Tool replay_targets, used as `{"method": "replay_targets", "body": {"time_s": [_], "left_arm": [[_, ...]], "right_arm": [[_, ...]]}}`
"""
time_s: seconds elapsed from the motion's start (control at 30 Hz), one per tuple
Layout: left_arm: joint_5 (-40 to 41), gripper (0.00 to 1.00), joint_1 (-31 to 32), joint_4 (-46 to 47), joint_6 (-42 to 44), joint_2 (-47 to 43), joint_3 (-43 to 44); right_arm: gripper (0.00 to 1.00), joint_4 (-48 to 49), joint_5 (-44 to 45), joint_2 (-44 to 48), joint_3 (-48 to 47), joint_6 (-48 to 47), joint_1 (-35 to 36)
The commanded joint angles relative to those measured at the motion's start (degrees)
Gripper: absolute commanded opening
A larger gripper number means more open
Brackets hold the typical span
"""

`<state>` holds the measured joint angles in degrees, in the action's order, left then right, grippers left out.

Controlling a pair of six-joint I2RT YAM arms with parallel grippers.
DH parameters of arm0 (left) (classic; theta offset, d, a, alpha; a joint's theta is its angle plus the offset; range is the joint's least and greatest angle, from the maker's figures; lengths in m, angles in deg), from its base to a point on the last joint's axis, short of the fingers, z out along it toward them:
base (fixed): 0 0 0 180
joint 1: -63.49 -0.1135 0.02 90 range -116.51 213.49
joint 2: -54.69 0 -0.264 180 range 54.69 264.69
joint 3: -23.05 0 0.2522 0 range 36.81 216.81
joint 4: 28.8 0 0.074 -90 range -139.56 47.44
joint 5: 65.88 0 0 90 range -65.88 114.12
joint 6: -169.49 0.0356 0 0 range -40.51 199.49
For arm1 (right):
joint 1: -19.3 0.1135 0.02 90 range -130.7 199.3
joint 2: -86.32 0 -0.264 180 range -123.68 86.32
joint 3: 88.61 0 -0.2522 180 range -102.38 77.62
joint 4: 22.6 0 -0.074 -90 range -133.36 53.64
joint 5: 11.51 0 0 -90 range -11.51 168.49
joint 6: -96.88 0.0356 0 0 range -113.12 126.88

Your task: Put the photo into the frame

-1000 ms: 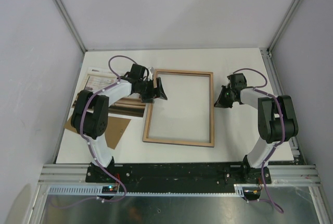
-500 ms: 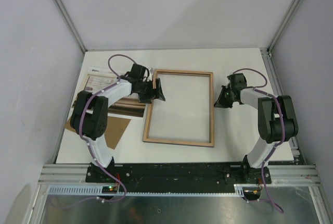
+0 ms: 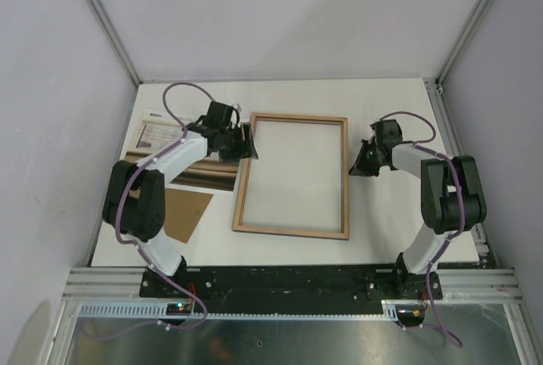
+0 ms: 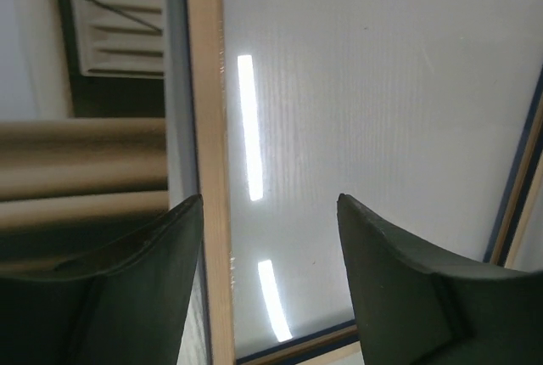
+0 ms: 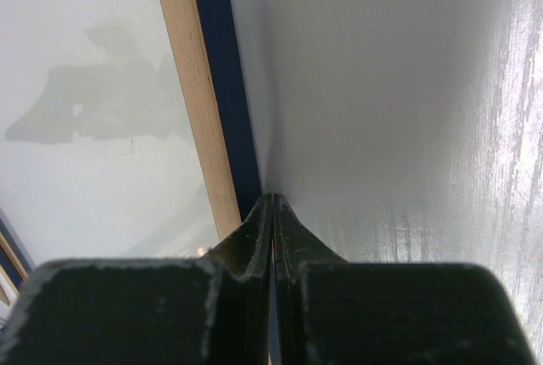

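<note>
The frame [image 3: 291, 231] lies flat in the middle of the table, light wood back up, with clear glazing inside it. The photo [image 3: 158, 137] lies face up to its left, partly under my left arm. My left gripper [image 3: 248, 140] is open and empty over the upper part of the frame's left rail. In the left wrist view its fingers [image 4: 269, 199] straddle the frame's left wooden rail [image 4: 204, 85], and the photo's brown curtains [image 4: 85, 161] show at the left. My right gripper [image 3: 355, 165] is shut, its tip against the frame's right edge. In the right wrist view the closed tips [image 5: 271, 200] meet the frame's navy side [image 5: 217, 85].
A brown cardboard backing board [image 3: 188, 213] lies at the near left, partly under the photo. Grey walls enclose the table on three sides. A metal rail runs along the near edge by the arm bases.
My left arm has swung left, its elbow nearer the front edge, and its gripper has moved left from over the glazing to the frame's left rail. The right arm and the frame have not moved.
</note>
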<state>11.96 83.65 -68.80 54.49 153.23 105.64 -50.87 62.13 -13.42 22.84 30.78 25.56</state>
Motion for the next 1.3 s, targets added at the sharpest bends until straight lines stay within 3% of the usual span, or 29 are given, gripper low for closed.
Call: {"method": "replay_targets", "body": {"time_s": [0.0,0.17,0.4,1.27], "left_arm": [[7.63,0.63,-0.27,-0.47,-2.27,-5.06,-3.56],[8.23,0.49,-0.13,-0.33,-4.28,-8.67,-10.10],[8.71,0.45,0.54,-0.04,-5.16,-11.82,-14.74],[8.45,0.26,5.06,3.59,-5.15,0.83,-7.43]], "right_arm": [[0.02,-0.43,1.06,2.82,-0.66,-0.66,0.15],[0.02,-0.70,1.16,3.04,-0.67,-0.70,0.32],[0.02,-0.77,1.03,3.12,-0.67,-0.70,0.87],[0.03,-2.28,4.23,8.61,-0.63,-0.54,0.29]]}}
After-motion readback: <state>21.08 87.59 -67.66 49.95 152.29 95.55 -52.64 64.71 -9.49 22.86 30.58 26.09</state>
